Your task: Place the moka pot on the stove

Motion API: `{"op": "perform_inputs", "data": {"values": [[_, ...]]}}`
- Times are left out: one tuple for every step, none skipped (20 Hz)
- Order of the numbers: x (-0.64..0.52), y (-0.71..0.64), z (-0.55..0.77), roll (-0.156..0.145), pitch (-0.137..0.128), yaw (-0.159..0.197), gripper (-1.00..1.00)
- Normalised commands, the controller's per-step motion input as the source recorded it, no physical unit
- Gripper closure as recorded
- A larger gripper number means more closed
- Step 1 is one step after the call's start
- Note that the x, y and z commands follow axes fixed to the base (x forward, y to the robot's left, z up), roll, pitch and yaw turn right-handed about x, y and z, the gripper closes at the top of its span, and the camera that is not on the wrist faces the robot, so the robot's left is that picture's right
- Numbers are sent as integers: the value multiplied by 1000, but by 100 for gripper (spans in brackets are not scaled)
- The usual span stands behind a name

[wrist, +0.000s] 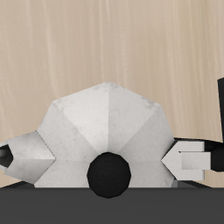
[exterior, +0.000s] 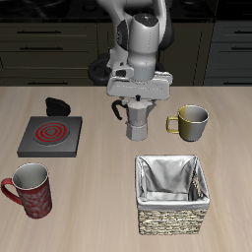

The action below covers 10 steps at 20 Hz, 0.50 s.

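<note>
Exterior view, left to right. Red patterned mug (exterior: 31,189) stands nearer the table's (exterior: 103,202) front edge than the flat dark grey stove (exterior: 50,135) with its red spiral coil. The small faceted silver moka pot (exterior: 139,120) stands well apart from that stove, on the table, directly beneath your claw (exterior: 139,96); whether the jaws grip it you cannot tell. Beyond the stove again come the woven, grey-lined basket (exterior: 173,194) and the olive-grey mug (exterior: 191,122). The pot looks rigid, smooth, probably slippery: grasp its narrow waist or dark knobbed lid (wrist: 109,172), and keep it upright.
</note>
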Motion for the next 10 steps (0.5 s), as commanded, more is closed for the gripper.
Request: {"op": "perform_inputs", "data": {"values": [[72,-242,253,0,-21,7,100],[12,-84,94,11,4,0,100],[58,-353,388,133,39,-68,100],[6,-260,323,20,-20,-8,100],[-44,-87,145,29,-24,42,100],[-74,-304,390,28,-67,59,100],[-6,-340,328,18,9,5,100],[-40,-291,383,53,-35,81,100],[-49,-356,324,71,5,23,100],[-71,-477,503,-83,-58,75,100]]}}
